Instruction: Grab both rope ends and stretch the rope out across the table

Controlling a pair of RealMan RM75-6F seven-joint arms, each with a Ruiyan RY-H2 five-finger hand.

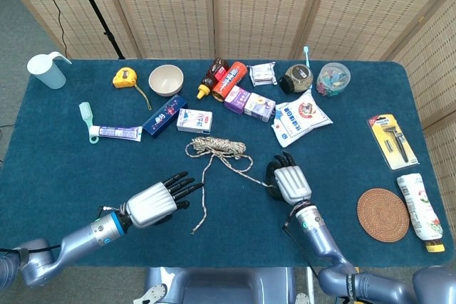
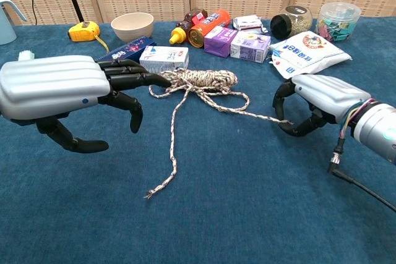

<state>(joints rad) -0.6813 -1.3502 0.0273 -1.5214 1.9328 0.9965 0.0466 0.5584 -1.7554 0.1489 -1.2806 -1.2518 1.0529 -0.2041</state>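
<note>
A speckled rope lies mid-table with its coiled bundle (image 1: 217, 147) (image 2: 201, 80) near the boxes. One strand trails toward the front and ends loose at a frayed tip (image 1: 194, 231) (image 2: 148, 195). The other strand runs right to my right hand (image 1: 288, 179) (image 2: 315, 103), which pinches that rope end (image 2: 281, 119) between curled fingers and thumb. My left hand (image 1: 160, 201) (image 2: 68, 91) hovers just left of the loose strand, fingers spread and pointing toward it, holding nothing.
Behind the coil stand a white box (image 1: 194, 120), a dark blue box (image 1: 164, 115), a toothpaste tube (image 1: 114, 133), a bowl (image 1: 165, 79), bottles (image 1: 228, 80) and a white bag (image 1: 301, 119). A cork coaster (image 1: 383, 214) lies at the right.
</note>
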